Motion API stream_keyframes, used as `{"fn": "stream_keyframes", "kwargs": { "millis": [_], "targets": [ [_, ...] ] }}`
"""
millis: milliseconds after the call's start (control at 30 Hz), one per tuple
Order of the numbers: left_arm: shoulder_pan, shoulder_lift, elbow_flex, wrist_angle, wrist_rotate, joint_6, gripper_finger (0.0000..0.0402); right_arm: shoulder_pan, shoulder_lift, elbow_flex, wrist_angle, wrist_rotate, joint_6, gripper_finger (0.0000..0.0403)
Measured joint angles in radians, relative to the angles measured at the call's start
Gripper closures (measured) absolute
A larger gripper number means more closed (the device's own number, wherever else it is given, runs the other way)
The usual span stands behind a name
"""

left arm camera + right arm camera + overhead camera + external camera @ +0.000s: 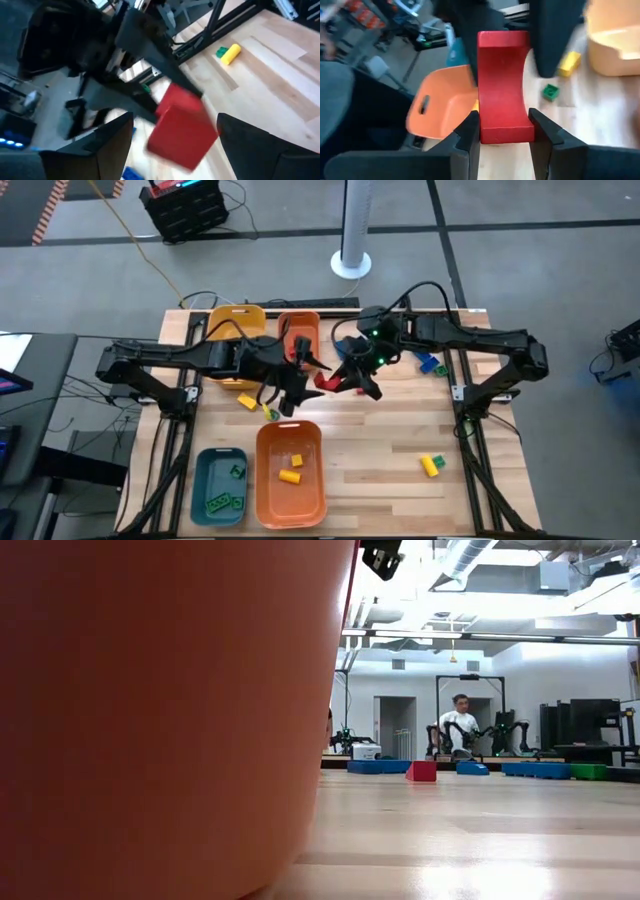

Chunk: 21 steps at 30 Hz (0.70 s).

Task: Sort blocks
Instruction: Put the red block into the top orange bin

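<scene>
The right end effector is clenched on a red block, held above the middle of the surface just in front of the far orange bin, while the left end effector sits spread apart right beside it. This looks like a handover, though blur leaves that unsure. The left should close squarely on the block's free end before the right lets go

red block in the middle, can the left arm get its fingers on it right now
Probably yes. The red block is held off the table by the right gripper, and the left gripper sits right beside it, fingers open either side of the block in its wrist view, with nothing between them.
</scene>
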<state>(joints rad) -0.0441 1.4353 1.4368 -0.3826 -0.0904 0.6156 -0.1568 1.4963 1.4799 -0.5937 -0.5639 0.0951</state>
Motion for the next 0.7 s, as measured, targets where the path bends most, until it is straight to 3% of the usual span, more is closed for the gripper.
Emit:
{"fn": "stream_keyframes", "kwargs": {
  "millis": [267,700],
  "targets": [
    [-0.002,0.000,0.000,0.010,0.000,0.166,0.0138,-0.003,0.000,0.000,0.004,-0.072,0.057,0.0280],
    [-0.002,0.000,0.000,0.036,0.034,0.289,0.0245,-0.023,0.000,0.000,0.006,-0.153,0.122,0.0280]
  ]
}}
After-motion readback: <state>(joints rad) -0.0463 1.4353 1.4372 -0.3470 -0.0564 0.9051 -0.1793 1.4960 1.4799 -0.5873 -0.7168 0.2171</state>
